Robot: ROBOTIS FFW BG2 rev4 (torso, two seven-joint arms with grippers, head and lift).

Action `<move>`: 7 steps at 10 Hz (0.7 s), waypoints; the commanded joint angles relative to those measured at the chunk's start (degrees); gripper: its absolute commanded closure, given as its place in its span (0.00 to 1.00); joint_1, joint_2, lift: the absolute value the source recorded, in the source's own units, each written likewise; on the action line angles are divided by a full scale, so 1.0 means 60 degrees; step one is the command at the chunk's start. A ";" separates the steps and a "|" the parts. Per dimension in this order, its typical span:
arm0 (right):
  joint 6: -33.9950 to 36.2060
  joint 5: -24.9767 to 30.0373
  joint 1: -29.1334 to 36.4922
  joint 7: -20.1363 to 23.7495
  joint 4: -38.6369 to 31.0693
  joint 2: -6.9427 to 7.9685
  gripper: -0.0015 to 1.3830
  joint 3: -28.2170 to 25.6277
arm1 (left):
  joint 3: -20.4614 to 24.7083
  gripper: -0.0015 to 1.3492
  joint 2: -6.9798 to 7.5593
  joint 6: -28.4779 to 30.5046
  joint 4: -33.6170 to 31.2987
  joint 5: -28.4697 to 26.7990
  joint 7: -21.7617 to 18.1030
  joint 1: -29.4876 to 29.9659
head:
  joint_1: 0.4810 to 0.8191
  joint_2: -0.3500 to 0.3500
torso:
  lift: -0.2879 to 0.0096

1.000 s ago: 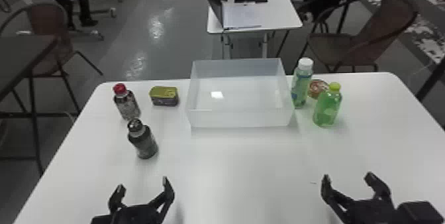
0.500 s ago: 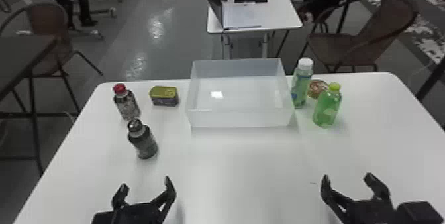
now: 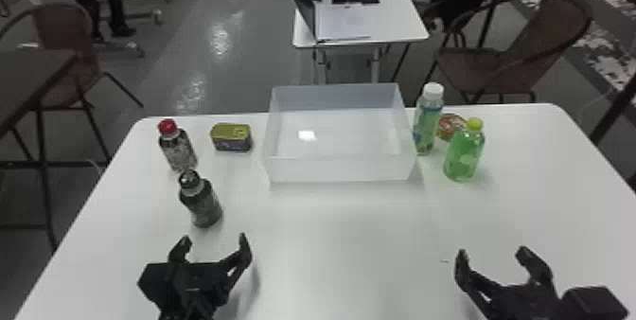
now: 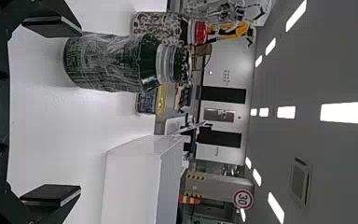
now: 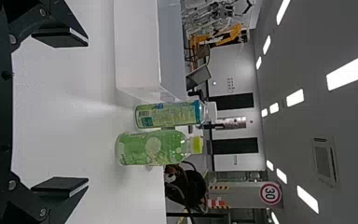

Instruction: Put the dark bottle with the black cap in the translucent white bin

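The dark bottle (image 3: 204, 206) stands on the bench (image 3: 331, 234) ahead of the left pincer (image 3: 214, 239), spread and empty like the right pincer (image 3: 492, 251). An off-centre approach could knock it into the red-capped bottle (image 3: 179, 151) just behind; too low a carry could snag the bin (image 3: 340, 170).

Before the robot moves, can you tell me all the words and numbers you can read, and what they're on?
"30": round sign, far back.
Dark bottle: print too small to read.
Red-capped bottle: too small.
Tin: too small.
White-capped bottle: too small.
Lime-capped bottle: too small.
Back wall: marks too small.
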 commanded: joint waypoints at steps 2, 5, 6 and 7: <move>-0.0014 -0.0039 -0.0002 0.0017 0.0033 0.0029 0.16 0.0000 | 0.0800 0.09 -0.0155 0.0534 0.0650 -0.0709 -0.0579 -0.0832 | 0.63 0.64 | 0.65; 0.0000 -0.0083 -0.0060 0.0149 0.0092 0.0073 0.17 0.0000 | 0.1708 0.09 -0.0419 0.0607 0.1924 -0.1192 -0.1765 -0.2077 | 0.63 0.68 | 0.65; 0.0000 -0.0098 -0.0089 0.0193 0.0121 0.0073 0.17 0.0000 | 0.1855 0.09 -0.0404 0.0577 0.2320 -0.1251 -0.2014 -0.2443 | 0.63 0.68 | 0.65; 0.0000 -0.0098 -0.0119 0.0223 0.0136 0.0073 0.17 0.0000 | 0.2016 0.09 -0.0404 0.0563 0.2495 -0.1573 -0.2117 -0.2692 | 0.63 0.69 | 0.65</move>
